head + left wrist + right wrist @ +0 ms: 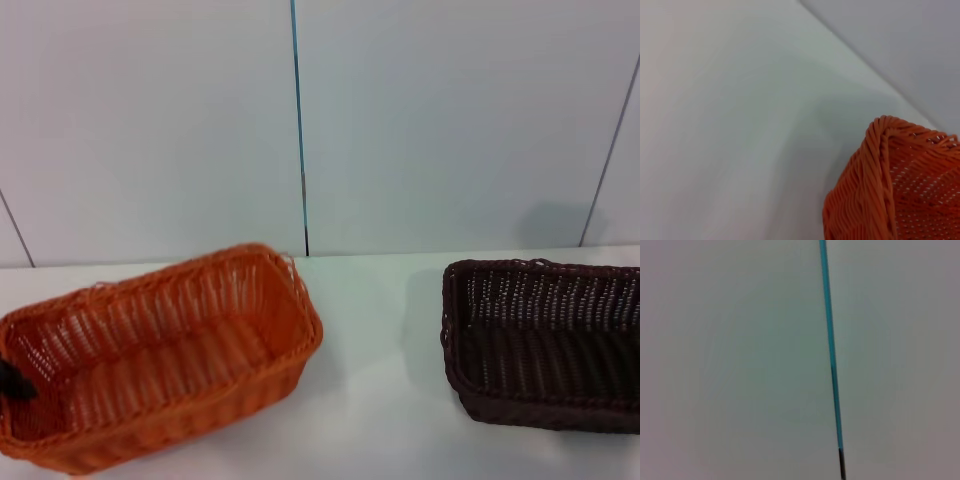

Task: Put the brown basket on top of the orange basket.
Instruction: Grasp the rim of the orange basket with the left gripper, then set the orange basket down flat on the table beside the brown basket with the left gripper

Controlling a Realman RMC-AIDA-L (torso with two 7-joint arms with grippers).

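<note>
The dark brown rectangular woven basket (545, 345) sits upright on the white desk (385, 400) at the robot's right, cut off by the head view's edge. Well apart from it, on the left, is the bright orange rectangular woven basket (160, 355), turned at an angle; its braided corner (885, 165) also shows in the left wrist view. A small black part, probably the left gripper (14, 380), touches that basket's left end; whether it grips cannot be told. The right gripper is unseen. Behind stands a pale panelled wall (450, 120).
</note>
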